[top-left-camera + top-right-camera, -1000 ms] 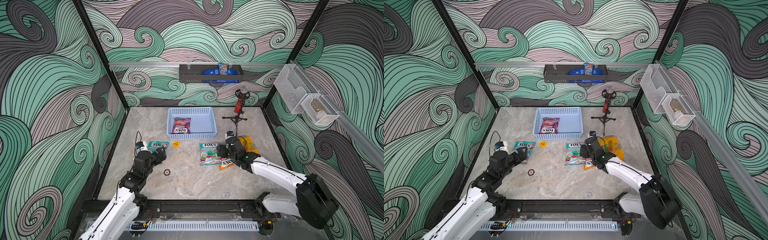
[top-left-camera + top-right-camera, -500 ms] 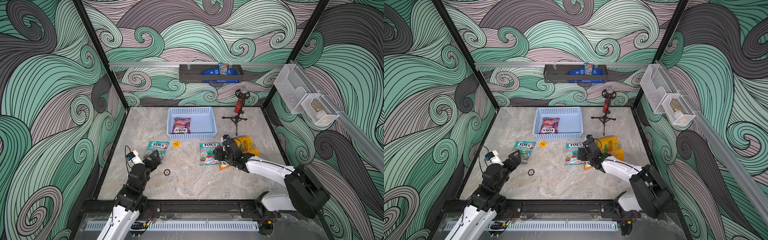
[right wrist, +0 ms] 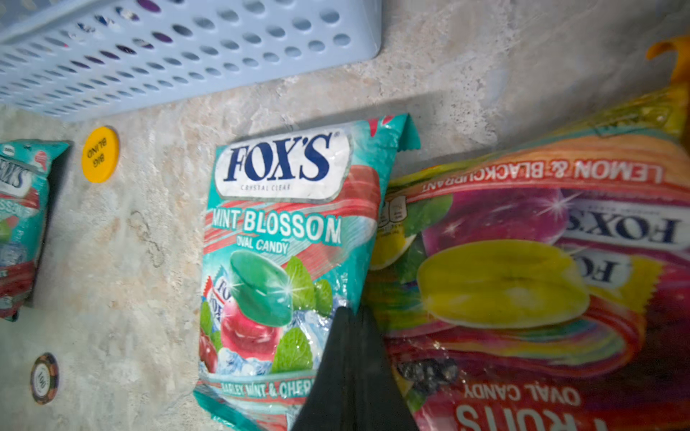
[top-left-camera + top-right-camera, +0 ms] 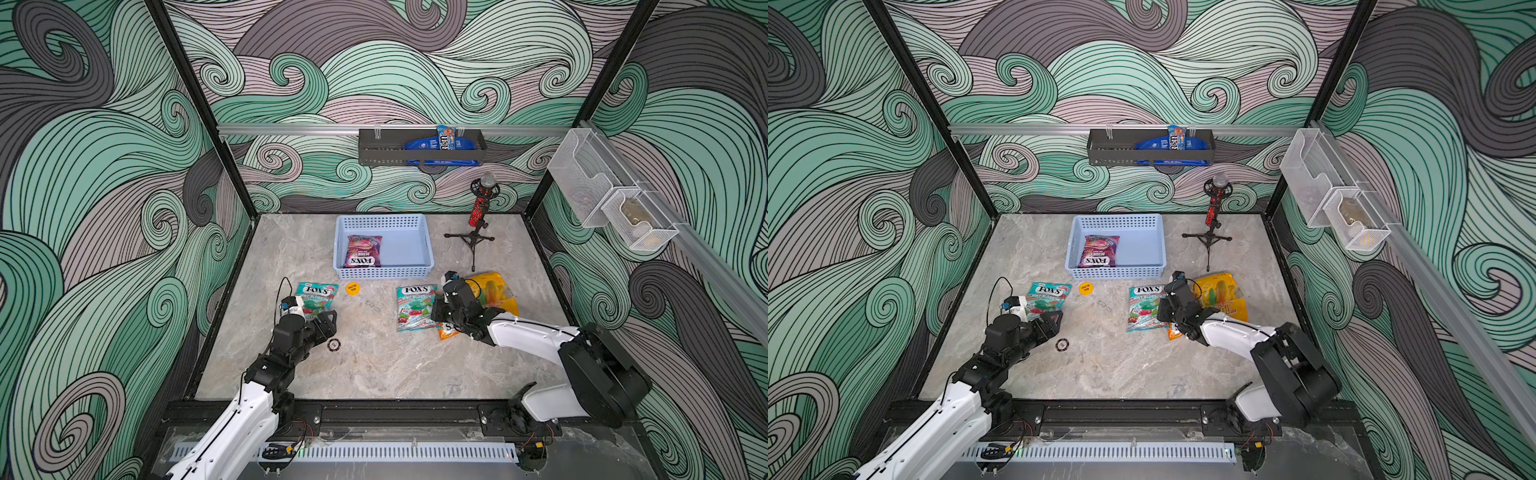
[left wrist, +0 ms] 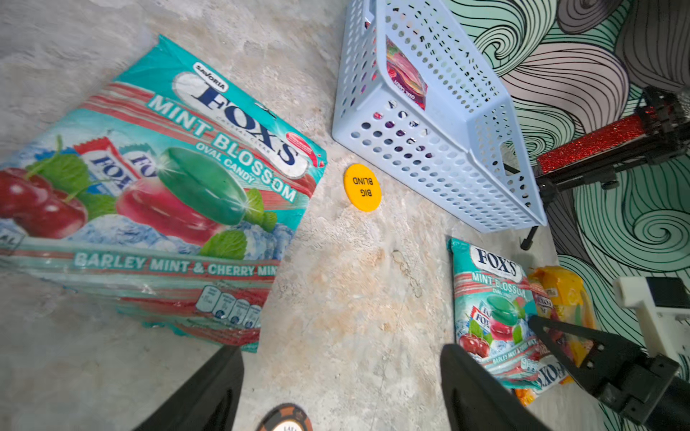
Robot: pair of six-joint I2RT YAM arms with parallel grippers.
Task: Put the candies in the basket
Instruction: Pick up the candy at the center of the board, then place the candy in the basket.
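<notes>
The light blue basket (image 4: 405, 218) stands at the back middle with a purple candy bag (image 4: 362, 251) lying in it. In front of it on the left lies a teal candy bag (image 4: 316, 297). My left gripper (image 4: 328, 323) is at that bag's near right corner, open, with only bare table between its fingers (image 5: 227, 373). A second teal bag (image 4: 414, 307) lies to the right, overlapping an orange-red bag (image 3: 522, 261) and next to a yellow bag (image 4: 492, 291). My right gripper (image 3: 351, 317) is shut on this teal bag's right edge.
A small yellow disc (image 4: 353, 288) lies in front of the basket. A poker chip (image 4: 333, 344) is just beside my left gripper. A red microphone on a tripod (image 4: 478, 216) stands right of the basket. A dark shelf tray (image 4: 419, 147) and mesh bins (image 4: 611, 203) hang on the walls.
My left arm pulled back, then came forward again to the left teal bag's near corner, its jaws narrowing. My right gripper slid to the other teal bag's edge and shut.
</notes>
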